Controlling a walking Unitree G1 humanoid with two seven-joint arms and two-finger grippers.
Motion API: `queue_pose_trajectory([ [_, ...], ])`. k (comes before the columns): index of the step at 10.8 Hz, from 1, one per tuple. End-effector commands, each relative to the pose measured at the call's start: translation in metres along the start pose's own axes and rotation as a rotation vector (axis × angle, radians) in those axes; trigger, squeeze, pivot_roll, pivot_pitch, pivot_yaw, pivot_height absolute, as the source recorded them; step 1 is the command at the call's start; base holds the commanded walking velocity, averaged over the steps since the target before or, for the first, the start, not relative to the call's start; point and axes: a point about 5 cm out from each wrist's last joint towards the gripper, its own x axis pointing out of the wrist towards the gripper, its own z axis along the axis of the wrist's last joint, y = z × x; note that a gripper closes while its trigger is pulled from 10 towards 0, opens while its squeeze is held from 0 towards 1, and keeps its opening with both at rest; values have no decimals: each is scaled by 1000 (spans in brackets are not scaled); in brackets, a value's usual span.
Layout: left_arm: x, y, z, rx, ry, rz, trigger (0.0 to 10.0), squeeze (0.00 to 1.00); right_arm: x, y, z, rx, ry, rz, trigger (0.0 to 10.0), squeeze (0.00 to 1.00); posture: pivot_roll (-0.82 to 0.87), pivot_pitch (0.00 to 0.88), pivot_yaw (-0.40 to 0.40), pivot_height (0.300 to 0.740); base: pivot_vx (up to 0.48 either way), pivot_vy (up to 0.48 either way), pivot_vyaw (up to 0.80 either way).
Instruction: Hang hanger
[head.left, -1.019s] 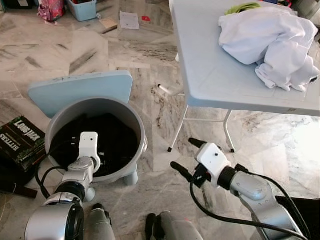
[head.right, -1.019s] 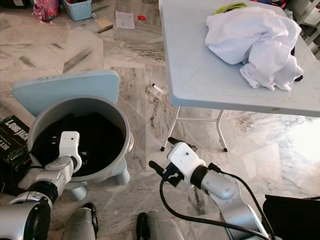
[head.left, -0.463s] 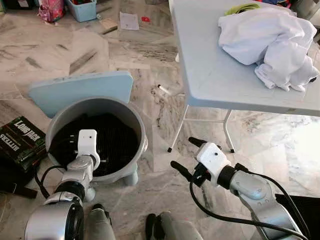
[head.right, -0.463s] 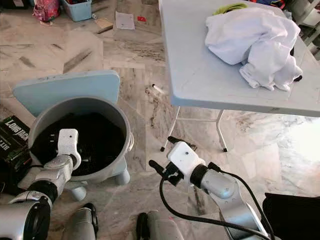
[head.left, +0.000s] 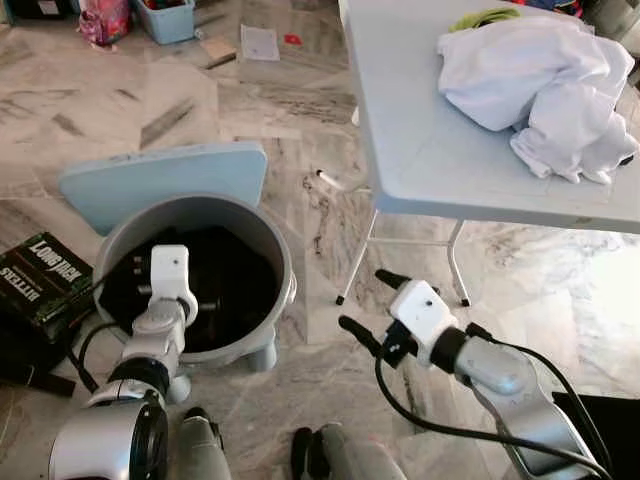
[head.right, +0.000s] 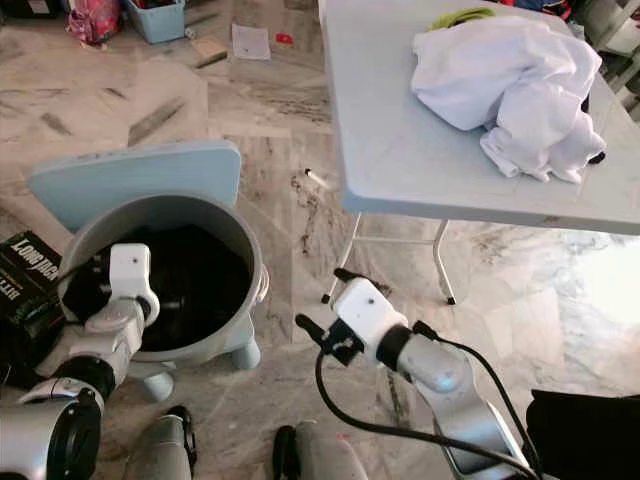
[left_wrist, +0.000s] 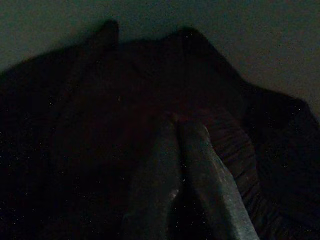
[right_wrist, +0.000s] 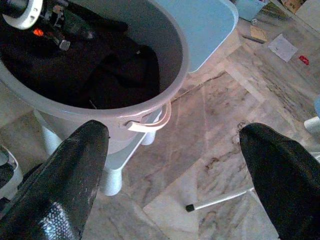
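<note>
Left pincer (left_wrist: 182, 131) lifts a bit, tips pinched together over dark clothes (head.left: 235, 275) inside the round grey plastic tub (head.left: 283, 262), probably fishing; right pincer (head.left: 362, 305) waits wide beside it.

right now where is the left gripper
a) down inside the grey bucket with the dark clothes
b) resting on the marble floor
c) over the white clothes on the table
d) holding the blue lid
a: the left gripper reaches into the grey bucket, fingers together against the dark clothes.
</note>
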Motion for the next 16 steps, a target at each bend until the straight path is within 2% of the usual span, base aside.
queue_pose_trajectory([
  [1, 1, 1, 7, -8, -40, 27, 0, 0, -1, 0, -5, 9, 15, 0, 10000, 0, -211, 157, -176, 740, 0, 0, 0],
  [5, 0, 5, 41, -10, -237, 70, 0, 0, 5, 6, -1, 94, -29, 91, 10000, 0, -162, 147, -166, 740, 0, 0, 0],
  [6, -5, 3, 70, -16, -388, 75, 0, 0, 13, 3, -5, 86, -24, 74, 10000, 0, -128, 143, -160, 740, 0, 0, 0],
  [8, -15, -10, 115, -20, -583, -27, 0, 0, 22, 3, -6, 85, -28, 41, 10000, 0, -102, 138, -150, 740, 0, 0, 0],
  [9, -20, -17, 132, -20, -648, -95, 0, 0, 26, 3, -5, 90, -36, 24, 10000, 0, -85, 135, -140, 740, 0, 0, 0],
  [10, -34, -29, 168, 0, -777, -205, 0, 0, 32, 2, -5, 99, -42, -7, 10000, 0, -64, 135, -128, 740, 0, 0, 0],
  [12, -61, -49, 203, 30, -901, -394, 0, 0, 39, 2, -8, 117, -45, -43, 10000, 0, -43, 131, -119, 740, 0, 0, 0],
  [13, -75, -57, 216, 112, -940, -514, 0, 0, 43, 3, -8, 122, -51, -46, 10000, 0, -34, 130, -117, 740, 0, 0, 0],
  [14, -87, -56, 231, 193, -986, -533, 0, 0, 46, 3, -9, 122, -55, -49, 10000, 0, -18, 127, -114, 740, 0, 0, 0],
  [16, -109, -53, 263, 186, -1077, -567, 0, 0, 52, 3, -10, 129, -56, -55, 10000, 0, 4, 122, -108, 740, 0, 0, 0],
])
